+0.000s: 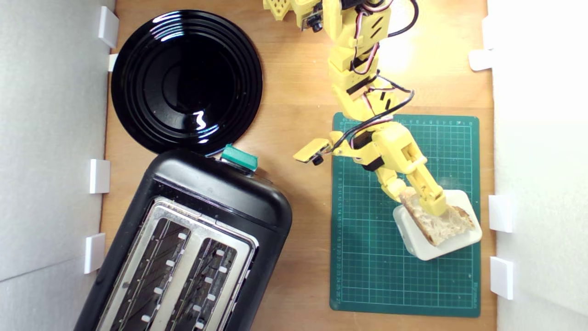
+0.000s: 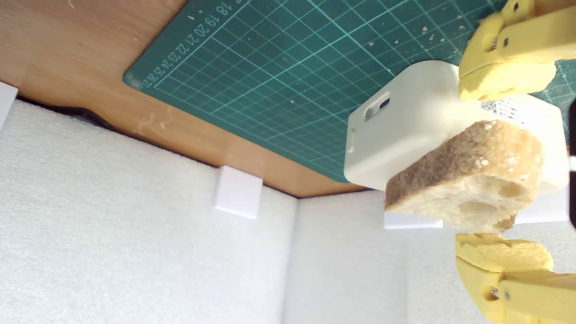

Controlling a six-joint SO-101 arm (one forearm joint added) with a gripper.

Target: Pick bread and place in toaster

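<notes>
The bread [image 1: 440,224] [image 2: 468,180], a wedge with pale holey crumb and a brown floury crust, lies on top of a cream-white plastic block [image 1: 420,246] [image 2: 405,135] at the exterior view's right. My yellow gripper [image 1: 419,202] [image 2: 501,166] is open and straddles one end of the slice. In the wrist view one finger sits on each side of the bread, and a small gap shows at the lower finger [image 2: 499,254]. The black toaster [image 1: 183,248], with a silver top, two empty slots and a green lever knob [image 1: 239,158], stands at the exterior view's lower left.
The block rests on a green cutting mat [image 1: 367,257] [image 2: 279,72] on the wooden table. A glossy black plate [image 1: 186,80] sits behind the toaster. White foam walls [image 1: 50,138] [image 2: 135,234] with white clips border both sides.
</notes>
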